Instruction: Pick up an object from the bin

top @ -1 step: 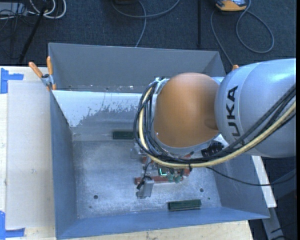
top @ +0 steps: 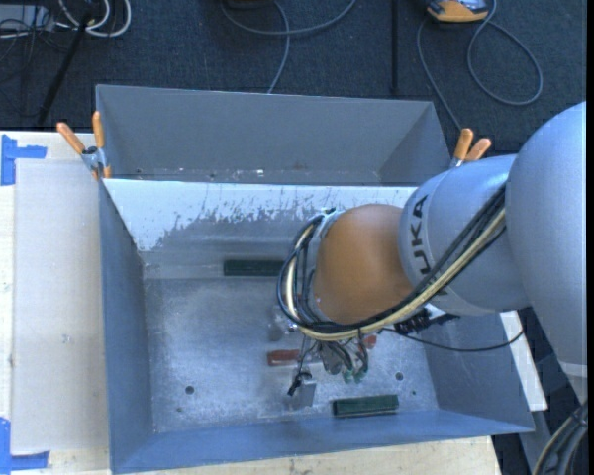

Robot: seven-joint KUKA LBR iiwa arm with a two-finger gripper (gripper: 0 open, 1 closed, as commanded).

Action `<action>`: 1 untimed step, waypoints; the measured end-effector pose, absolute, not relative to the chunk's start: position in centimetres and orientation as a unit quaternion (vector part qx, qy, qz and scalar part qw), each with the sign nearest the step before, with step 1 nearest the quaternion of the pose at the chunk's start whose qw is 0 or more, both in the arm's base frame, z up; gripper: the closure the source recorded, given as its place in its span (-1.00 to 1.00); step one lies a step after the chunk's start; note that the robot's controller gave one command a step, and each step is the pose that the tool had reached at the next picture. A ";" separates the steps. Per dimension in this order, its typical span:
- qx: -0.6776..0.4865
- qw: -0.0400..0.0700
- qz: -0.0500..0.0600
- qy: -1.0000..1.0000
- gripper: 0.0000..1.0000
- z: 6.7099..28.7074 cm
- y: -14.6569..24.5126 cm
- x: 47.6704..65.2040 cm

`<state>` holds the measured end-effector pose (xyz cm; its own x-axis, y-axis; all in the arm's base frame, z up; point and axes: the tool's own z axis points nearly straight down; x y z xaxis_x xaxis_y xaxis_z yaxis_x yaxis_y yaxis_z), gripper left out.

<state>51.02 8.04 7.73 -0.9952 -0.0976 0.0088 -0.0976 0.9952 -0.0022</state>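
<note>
Camera view has the arm [top: 495,236] reaching in from the right, and its orange cover [top: 361,260] hangs over the middle of the bin [top: 129,384]. Cables [top: 295,265] loop round the cover's left side. Under the cover the gripper [top: 332,364] is down low, close to the floor, in the front half of the bin. Is the claw apart or together? Cannot tell from this angle: cover and cables hide too much of it.

Now the things around it. A brown piece [top: 284,358], reddish and flat, lies just left of the gripper. A grey block [top: 302,392], small, sits just beside it toward the front wall. A thin dark part runs from the gripper's area down to that block, but whether it touches is not clear. These two are the nearest, and the gripper hangs just to their right.

A front bar [top: 366,405], dark green, lies flat along the front wall, near the gripper. A red bit [top: 369,341] peeks out at the cover's lower edge, too hidden to name. Well apart from all this, a back bar [top: 252,266], also dark green, lies at the foot of the back wall, left of the cover.
</note>
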 end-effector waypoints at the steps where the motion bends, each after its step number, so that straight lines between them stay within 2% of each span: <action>1: 0.048 0.001 0.000 -0.999 1.00 8.2 8.2 51.2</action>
